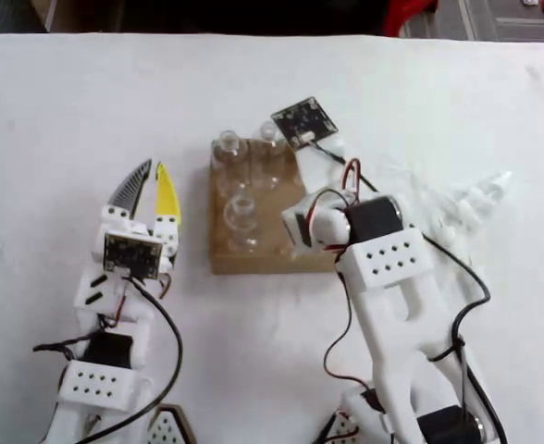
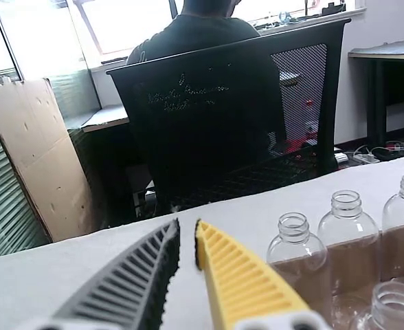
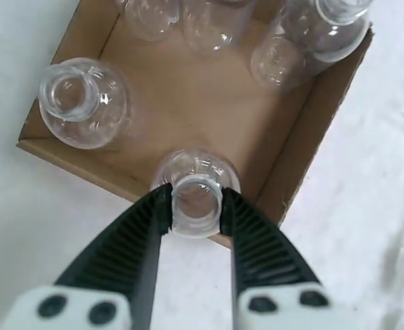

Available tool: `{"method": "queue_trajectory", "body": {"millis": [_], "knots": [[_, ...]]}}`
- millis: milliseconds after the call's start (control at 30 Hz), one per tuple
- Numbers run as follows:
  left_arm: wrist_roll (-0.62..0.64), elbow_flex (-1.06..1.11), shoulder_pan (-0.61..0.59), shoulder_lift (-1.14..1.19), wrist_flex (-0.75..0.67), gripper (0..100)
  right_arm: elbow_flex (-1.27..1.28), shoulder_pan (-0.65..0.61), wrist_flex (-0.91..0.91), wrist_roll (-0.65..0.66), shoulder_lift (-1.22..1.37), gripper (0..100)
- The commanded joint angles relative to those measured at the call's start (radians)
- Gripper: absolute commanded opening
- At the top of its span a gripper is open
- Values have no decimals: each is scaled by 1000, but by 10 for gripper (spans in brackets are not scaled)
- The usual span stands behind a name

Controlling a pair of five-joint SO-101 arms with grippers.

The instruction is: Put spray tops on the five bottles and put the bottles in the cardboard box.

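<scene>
Where the high view gives my right wrist [image 1: 332, 222] hanging over the box [image 1: 253, 261], the right wrist view gives the grip itself: my right gripper [image 3: 196, 206] is clamped on the open neck of a bottle [image 3: 195, 165], which stands upright at the box's edge. Other bottles [image 3: 84, 102] stand in the box, also open-necked. My left gripper [image 1: 152, 185] sits just beside the box without touching it, its fingers nearly together with nothing between them. The left wrist view looks across at the bottle necks. Crumpled clear plastic [image 1: 471, 199] lies on the table [image 1: 68, 111] past my right arm. A chair [image 2: 222, 117] stands beyond the table.
</scene>
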Motion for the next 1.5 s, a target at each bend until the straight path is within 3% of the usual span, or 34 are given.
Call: {"method": "queue_trajectory", "body": {"millis": [0, 700, 967, 1467], "knots": [[-9, -12, 4, -18, -28, 46, -8, 16, -2, -5, -4, 16], [-9, -12, 4, -18, -28, 46, 71, 10, -71, -11, -12, 19], [-9, -12, 4, -18, -28, 46, 72, 8, -67, -3, -7, 170], [-9, -12, 4, -18, -28, 46, 49, 8, -62, -11, -15, 159]]}}
